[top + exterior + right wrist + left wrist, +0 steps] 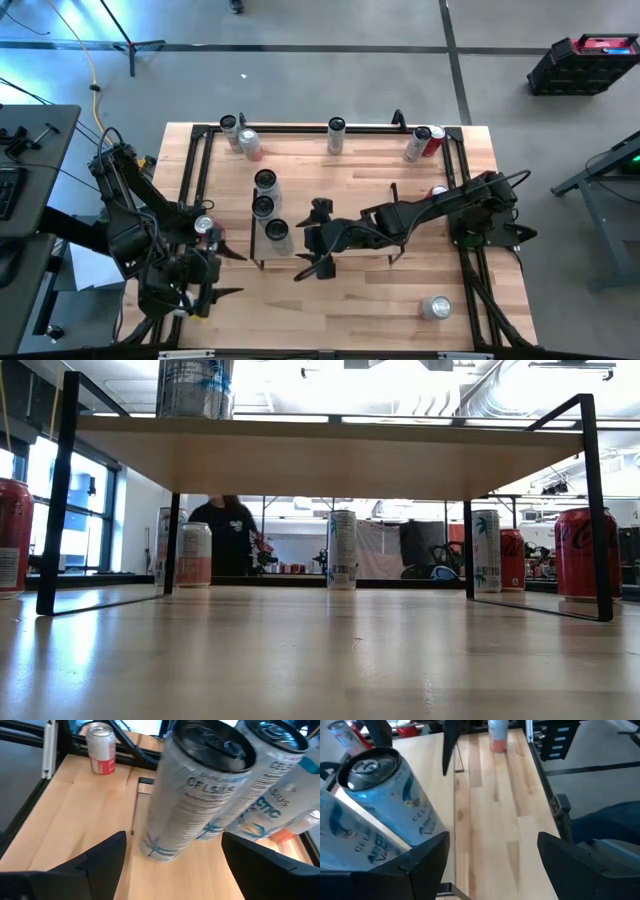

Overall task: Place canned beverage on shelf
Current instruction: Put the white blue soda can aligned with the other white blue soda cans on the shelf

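Currently three cans [265, 205] stand in a row on the shelf [320, 210] at the worktop's [350, 300] centre. Just at their three o'clock, the right tool [310, 240] hovers with fingers spread, holding nothing. Around eight o'clock, the left tool [225, 272] is likewise spread.

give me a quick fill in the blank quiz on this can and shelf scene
1. The number of cans standing in a row on the shelf is ____.
2. In the high view, the can near the table's front right corner lies on its ____.
3. The right end effector sits beside the can nearest it with its jaws ____.
4. The left end effector is near the table's front ____ corner.

Missing words: three; side; open; left
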